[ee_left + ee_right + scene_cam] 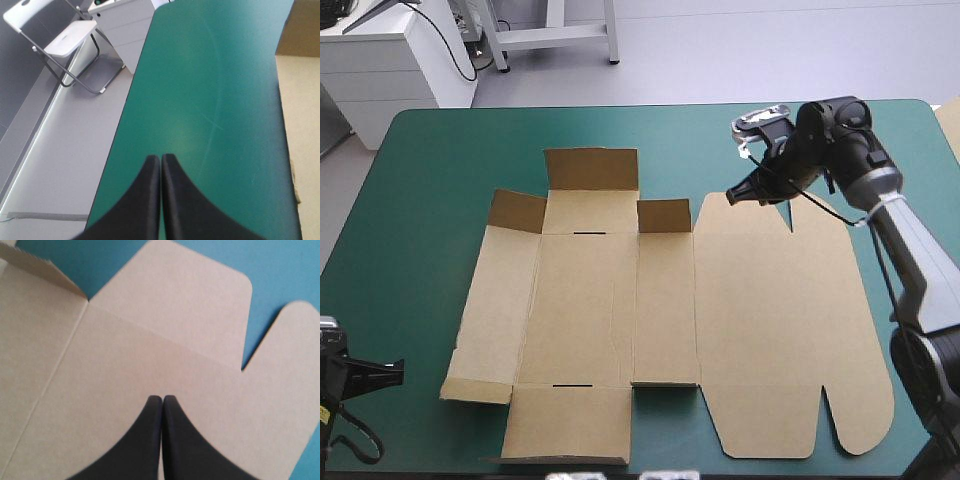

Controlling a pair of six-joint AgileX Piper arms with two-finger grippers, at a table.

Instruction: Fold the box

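Note:
The brown box (580, 300) lies as a cut sheet in the middle of the teal-green table, with its wide lid panel (780, 320) flat on the right. Three short flaps (590, 168) along its far side stand partly raised. My right gripper (730, 197) hovers shut over the lid's far edge, near the rounded tabs; in the right wrist view its shut tips (162, 399) point down at the box (125, 355). My left gripper (398, 370) is shut in the air by the table's near left corner, and its tips (161, 158) point along bare cover with the box (302, 110) off to one side.
Bare teal-green cover (430, 190) runs left of the box and along the far edge. A pale sheet edge (951, 120) shows at the table's far right corner. The table's left edge (125, 125) drops to the floor beside my left gripper.

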